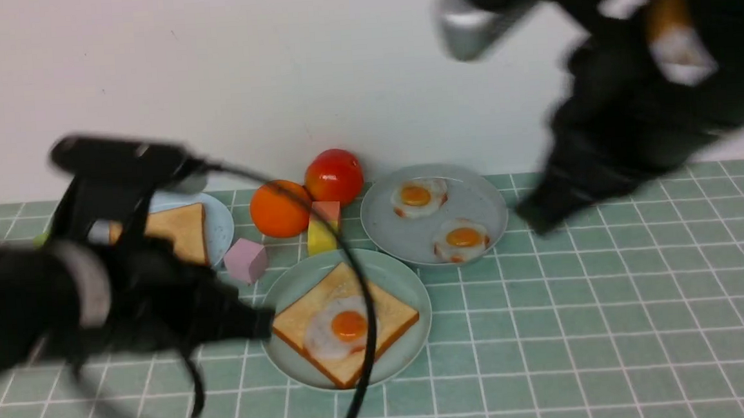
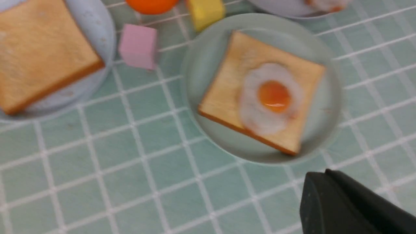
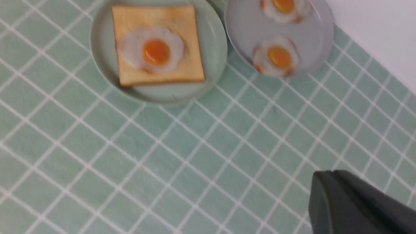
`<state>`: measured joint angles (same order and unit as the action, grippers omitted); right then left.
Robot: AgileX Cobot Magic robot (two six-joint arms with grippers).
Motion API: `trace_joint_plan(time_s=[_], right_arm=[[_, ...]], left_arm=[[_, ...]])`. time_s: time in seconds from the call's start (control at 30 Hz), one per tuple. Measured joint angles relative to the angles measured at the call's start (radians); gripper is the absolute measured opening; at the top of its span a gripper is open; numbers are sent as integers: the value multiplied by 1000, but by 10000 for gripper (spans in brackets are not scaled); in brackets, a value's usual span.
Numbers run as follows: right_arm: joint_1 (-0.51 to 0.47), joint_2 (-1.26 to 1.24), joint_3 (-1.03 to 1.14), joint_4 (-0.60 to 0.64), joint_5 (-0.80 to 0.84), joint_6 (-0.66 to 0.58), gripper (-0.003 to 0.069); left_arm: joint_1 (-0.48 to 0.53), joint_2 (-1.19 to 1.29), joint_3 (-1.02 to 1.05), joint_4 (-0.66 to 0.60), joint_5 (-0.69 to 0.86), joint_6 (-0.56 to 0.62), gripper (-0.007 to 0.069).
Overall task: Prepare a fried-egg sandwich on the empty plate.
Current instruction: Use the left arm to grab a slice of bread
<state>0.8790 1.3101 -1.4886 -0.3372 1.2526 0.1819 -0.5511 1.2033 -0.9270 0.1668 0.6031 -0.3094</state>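
Mint-green plate (image 1: 397,277): mid-table, nearest the robot of three plates. It holds one toast slice (image 1: 301,317) lying flat, with one fried egg (image 1: 344,327) on top, yolk up. The egg is uncovered, so the sandwich is half built.

Blue plate (image 1: 221,223), back left: holds the second toast slice (image 1: 183,230), partly hidden by the left arm.

Grey plate (image 1: 386,224), back right: holds two more eggs (image 1: 418,196), apart from each other. Its rim is just beside the green plate's rim.

Between the blue and grey plates are an orange (image 1: 278,208), a tomato (image 1: 334,174), a yellow block (image 1: 322,238) and a pink cube (image 1: 246,260). The cube is near the green plate's far-left rim.

Left pincer (image 1: 259,322): jaws together, holding nothing, tip high above the table.

Right pincer (image 1: 530,215): blurred, right of the grey plate, jaws together, holding nothing.

A black cable (image 1: 368,338) loops across the green plate in the front view.

Open tiled table (image 1: 579,319) stretches right of and in front of the green plate. A white wall bounds the far edge.
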Motion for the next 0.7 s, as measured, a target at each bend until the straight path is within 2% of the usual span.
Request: trace_joint_plan(time_s=[0.03,0.07,0.1,0.13,0.17,0.2,0.27,0.33,0.4,0.57,0.7], right_arm=[[0,0,6,0,0,0,-14],[0,-49,43,2,0,1,-15],[0,-70,60,2,0,4,-15],[0,-116,95,2,1,11,-15],[0,-146,121,2,1,19,-15],[0,-159,130,2,1,22,-15],[0,-232,176,1,3,42,-15],[0,-277,207,1,4,52,-14],[0,-317,230,1,7,53,-14],[0,-398,260,2,12,63,-12],[0,-447,268,3,14,105,-9]], left_arm=[[9,8,-7,-18,3,16,-13],[62,54,-45,-66,19,120,-13],[89,77,-62,-98,26,176,-13],[164,127,-102,-184,38,330,-13],[211,163,-124,-239,43,424,-13],[220,178,-128,-260,43,442,-13],[340,277,-185,-375,47,687,-13],[404,357,-226,-431,47,823,-13],[455,428,-272,-465,47,935,-13],[539,588,-396,-475,47,1113,-4],[560,698,-493,-433,48,1200,86]])
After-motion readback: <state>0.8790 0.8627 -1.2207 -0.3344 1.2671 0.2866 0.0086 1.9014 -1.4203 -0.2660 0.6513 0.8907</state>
